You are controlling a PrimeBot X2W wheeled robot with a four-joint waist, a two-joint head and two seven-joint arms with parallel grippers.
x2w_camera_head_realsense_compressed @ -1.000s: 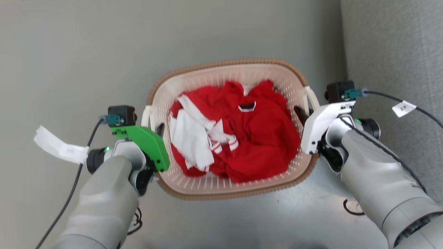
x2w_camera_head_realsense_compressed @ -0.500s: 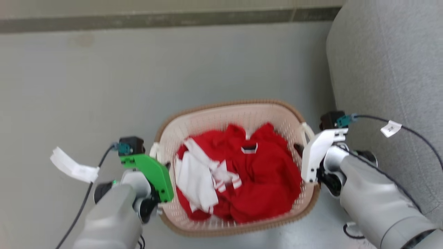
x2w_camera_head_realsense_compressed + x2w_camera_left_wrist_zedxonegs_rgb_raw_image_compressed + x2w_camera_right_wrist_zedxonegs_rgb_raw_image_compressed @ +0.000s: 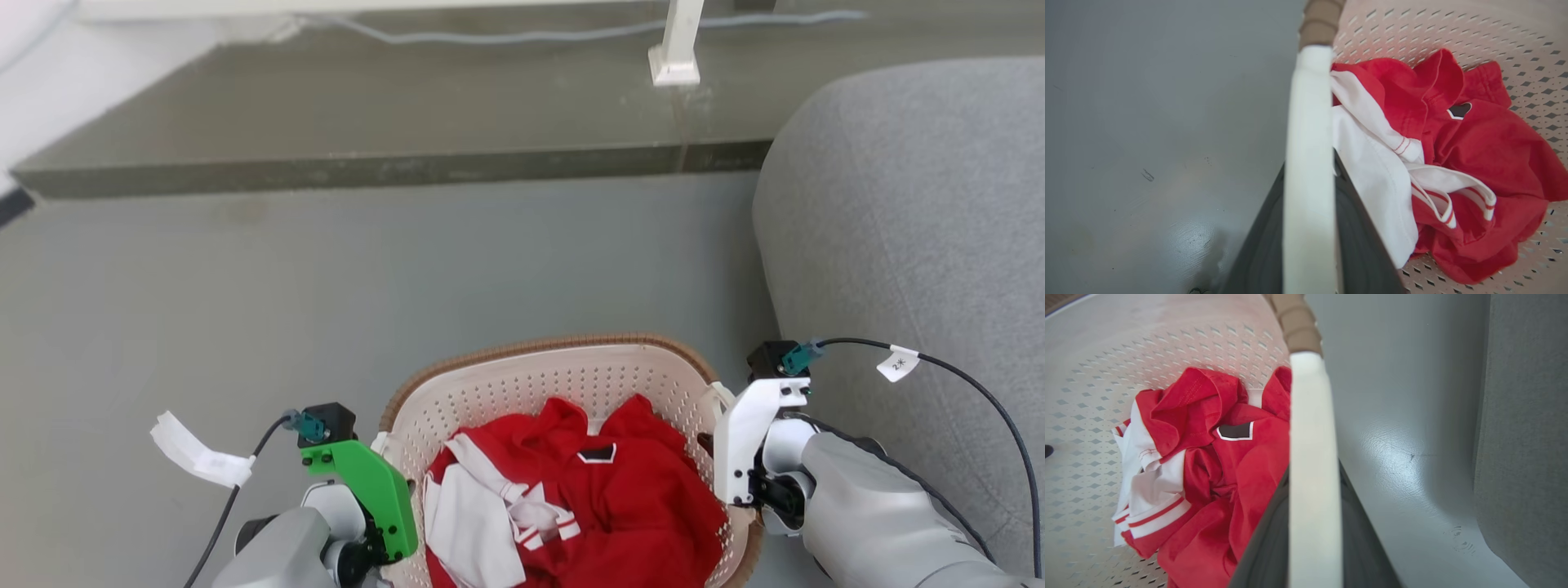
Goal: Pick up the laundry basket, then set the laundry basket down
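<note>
Left claw (image 3: 1309, 163) and right claw (image 3: 1314, 467) each clamp a white side handle (image 3: 1308, 102) of the cream-white perforated plastic laundry basket (image 3: 571, 384) beside the grey upholstered seat (image 3: 898, 204), so uneven lifting could tilt it and spill the red-and-white clothes (image 3: 620, 506).

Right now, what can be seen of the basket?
The basket is cream-white perforated plastic, rounded-rectangular, with a brown woven-look rim and a white handle on each side. It is upright, low in the head view, beside a gray sofa, holding red and white clothes. The left gripper clamps the left handle, the right gripper the right handle. The basket is off the floor.
</note>
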